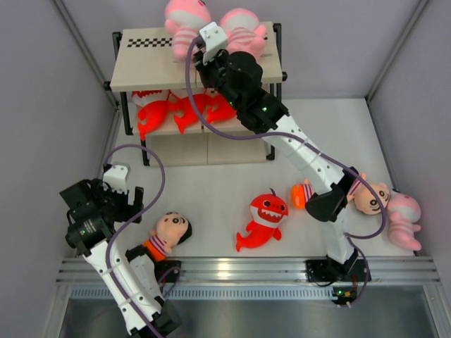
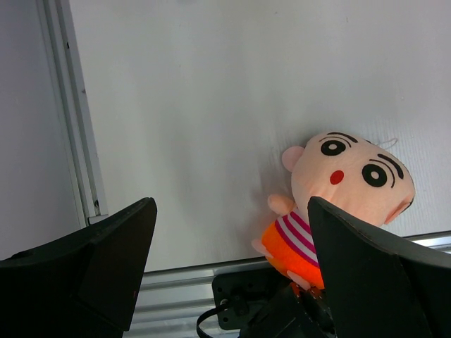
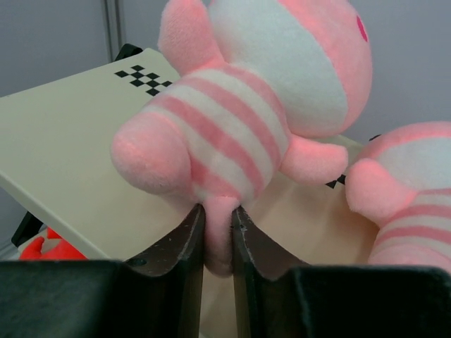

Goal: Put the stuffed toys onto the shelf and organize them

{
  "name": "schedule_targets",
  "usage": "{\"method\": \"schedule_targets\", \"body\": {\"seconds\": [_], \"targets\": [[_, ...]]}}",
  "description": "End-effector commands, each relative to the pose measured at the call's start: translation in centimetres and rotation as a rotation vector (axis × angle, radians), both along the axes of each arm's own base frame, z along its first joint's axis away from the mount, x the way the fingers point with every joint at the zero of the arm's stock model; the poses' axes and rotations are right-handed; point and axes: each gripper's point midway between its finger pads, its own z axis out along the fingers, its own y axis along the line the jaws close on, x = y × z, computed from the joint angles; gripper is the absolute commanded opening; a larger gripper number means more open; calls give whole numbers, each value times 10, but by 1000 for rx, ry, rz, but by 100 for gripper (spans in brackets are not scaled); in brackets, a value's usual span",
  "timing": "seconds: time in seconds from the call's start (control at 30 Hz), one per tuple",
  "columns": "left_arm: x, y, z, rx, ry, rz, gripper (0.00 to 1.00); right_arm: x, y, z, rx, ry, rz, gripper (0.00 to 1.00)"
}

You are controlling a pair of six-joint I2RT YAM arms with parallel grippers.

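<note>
The shelf (image 1: pixel 144 63) stands at the back left. My right gripper (image 3: pixel 218 232) is shut on a limb of a pink striped baby (image 3: pixel 239 105) and holds it over the top board (image 3: pixel 63 169); in the top view this baby (image 1: pixel 184 21) is at the board's back. A second pink baby (image 1: pixel 243 32) lies beside it, also seen in the right wrist view (image 3: pixel 405 190). Several red-orange sharks (image 1: pixel 176 109) fill the middle tier. My left gripper (image 2: pixel 229 253) is open and empty, just left of a boy doll (image 2: pixel 338 197) at the table's near edge.
On the table lie a red shark (image 1: pixel 264 218), two more boy dolls (image 1: pixel 366 197) partly under the right arm, and a pink baby (image 1: pixel 403 218) at the right. A metal rail (image 1: pixel 246 271) runs along the near edge. Grey walls close in both sides.
</note>
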Motion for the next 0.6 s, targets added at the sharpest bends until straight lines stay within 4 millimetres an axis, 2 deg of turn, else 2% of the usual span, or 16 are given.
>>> {"method": "schedule_targets", "body": {"seconds": [0.0,0.2,0.33,0.4,0.57], "targets": [[3,0,2,11,-20,-14,95,-17,-14,34,65,-39,18,22],[2,0,2,13,-19,-12,95,-22,-17,40,84,-47,24,37],[2,-1,1,4,-16,-14,95,-25,-20,45,76,-63,24,41],[2,-1,0,3,-17,-16,95,-28,-22,48,73,-64,31,51],[2,-1,1,4,-18,-13,95,-42,-26,57,70,-74,52,67]]}}
